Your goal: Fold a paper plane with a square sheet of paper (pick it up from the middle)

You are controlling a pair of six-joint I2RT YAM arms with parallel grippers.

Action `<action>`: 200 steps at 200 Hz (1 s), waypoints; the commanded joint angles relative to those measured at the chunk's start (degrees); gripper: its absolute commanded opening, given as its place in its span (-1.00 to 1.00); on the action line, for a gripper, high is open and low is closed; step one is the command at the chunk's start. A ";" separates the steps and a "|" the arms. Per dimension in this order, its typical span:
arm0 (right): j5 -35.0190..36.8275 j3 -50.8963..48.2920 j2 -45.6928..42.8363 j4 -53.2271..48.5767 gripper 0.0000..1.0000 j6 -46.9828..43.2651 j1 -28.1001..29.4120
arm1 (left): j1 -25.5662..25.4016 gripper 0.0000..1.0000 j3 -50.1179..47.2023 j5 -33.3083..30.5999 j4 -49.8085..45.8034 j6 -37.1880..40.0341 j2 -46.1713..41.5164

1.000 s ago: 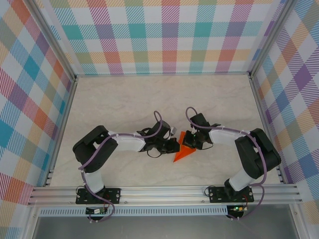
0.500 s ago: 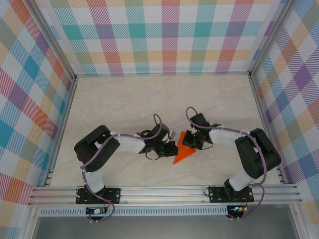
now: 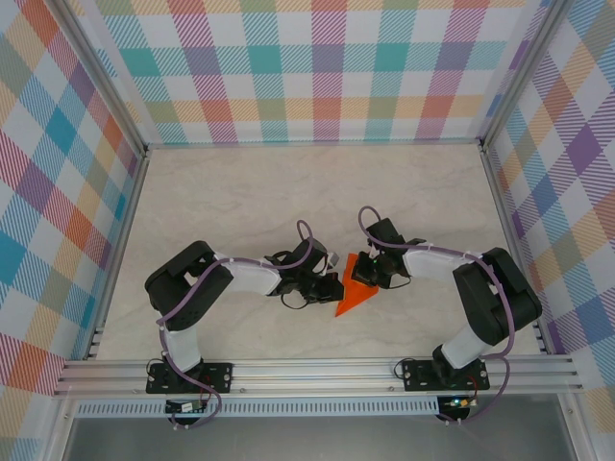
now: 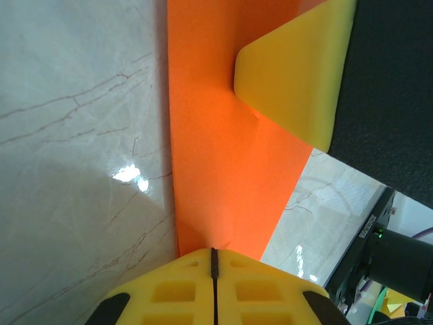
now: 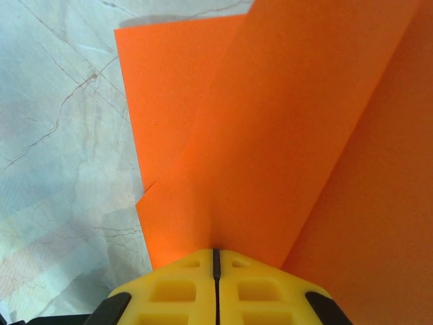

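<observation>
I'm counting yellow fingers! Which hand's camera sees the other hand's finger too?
The left gripper: past its shut jaws, the other arm's yellow finger touches the orange paper. The right gripper faces paper and table.

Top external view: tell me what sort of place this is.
Probably a robot test cell in a lab. A marble-patterned table is boxed in by plaid-printed walls on an aluminium frame, and a left arm and right arm bolted to the near rail work on orange paper.

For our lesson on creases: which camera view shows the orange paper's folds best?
The right wrist view: the orange paper is close, overlapping layers and creases plain. Top external gives a small pointed outline; left wrist, one flat strip.
</observation>
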 commanded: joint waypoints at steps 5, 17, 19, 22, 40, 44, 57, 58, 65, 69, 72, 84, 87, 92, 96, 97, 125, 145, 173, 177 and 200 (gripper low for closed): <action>2.73 -2.08 1.61 -2.02 -0.87 0.51 -0.08 | -0.67 -0.87 0.69 0.72 1.33 0.57 -1.30; 2.73 -2.03 1.61 -2.00 -0.87 0.59 -0.07 | -0.92 -0.87 0.54 0.69 1.68 0.40 -1.02; 2.73 -2.06 1.65 -1.95 -0.87 0.60 -0.08 | -0.88 -0.87 0.54 0.65 1.69 0.35 -0.97; 2.73 -2.05 1.62 -1.99 -0.86 0.60 -0.08 | -0.96 -0.87 0.46 0.67 1.69 0.36 -0.89; 2.82 -2.07 1.62 -2.06 -0.86 0.64 -0.08 | -1.04 -0.87 0.39 0.61 1.69 0.30 -0.35; 2.82 -2.00 1.61 -2.18 -0.86 0.68 -0.08 | -1.07 -0.87 0.37 0.46 1.62 0.34 -0.33; 2.91 -2.10 1.52 -2.25 -0.86 0.69 -0.03 | -1.07 -0.87 0.41 -0.04 0.81 0.66 -0.14; 2.91 -2.10 1.52 -2.22 -0.86 0.69 -0.06 | -1.05 -0.87 0.48 -0.04 0.68 0.66 -0.14; 2.91 -2.10 1.38 -2.33 -0.87 0.73 -0.08 | -1.05 -0.87 0.56 -0.44 -0.06 1.07 -0.05; 2.91 -2.10 1.43 -2.30 -0.87 0.69 -0.06 | -1.14 -0.87 0.62 -0.67 -0.49 1.25 -0.01; 2.95 -2.10 1.36 -2.29 -0.86 0.70 -0.07 | -1.17 -0.88 0.67 -0.85 -0.84 1.44 0.02; 2.93 -2.08 1.16 -2.44 -0.86 0.69 -0.08 | -1.22 -0.89 0.96 -1.60 -2.62 2.23 0.29; 2.91 -2.07 1.10 -2.38 -0.86 0.69 -0.06 | -1.22 -0.89 1.05 -1.88 -3.22 2.50 0.37; 2.91 -2.01 1.07 -2.37 -0.86 0.64 -0.07 | -1.24 -0.90 1.25 -2.25 -4.16 2.97 0.46; 2.95 -1.98 1.08 -2.39 -0.86 0.70 -0.08 | -1.24 -0.91 1.37 -2.58 -4.90 3.35 0.55; 2.93 -1.99 1.04 -2.38 -0.86 0.69 -0.08 | -1.31 -0.91 1.39 -2.67 -5.08 3.45 0.56; 3.00 -1.83 1.24 -2.63 -0.86 0.60 -0.08 | -1.28 -0.93 2.38 -4.17 -8.27 5.60 -1.43; 3.08 -2.14 1.35 -2.67 -0.86 0.59 -0.07 | -1.27 -0.91 2.78 -3.87 -6.49 5.25 -4.07; 3.17 -2.34 1.34 -2.68 -0.86 0.70 -0.08 | -1.32 -0.86 2.46 -1.80 -1.24 2.56 -5.22; 3.22 -2.36 1.32 -2.71 -0.86 0.77 -0.08 | -1.36 -0.86 2.39 -1.36 -0.60 2.17 -4.96; 3.09 -2.35 1.61 -2.45 -0.86 0.91 -0.08 | -1.63 -0.86 2.12 0.17 1.83 0.47 -2.44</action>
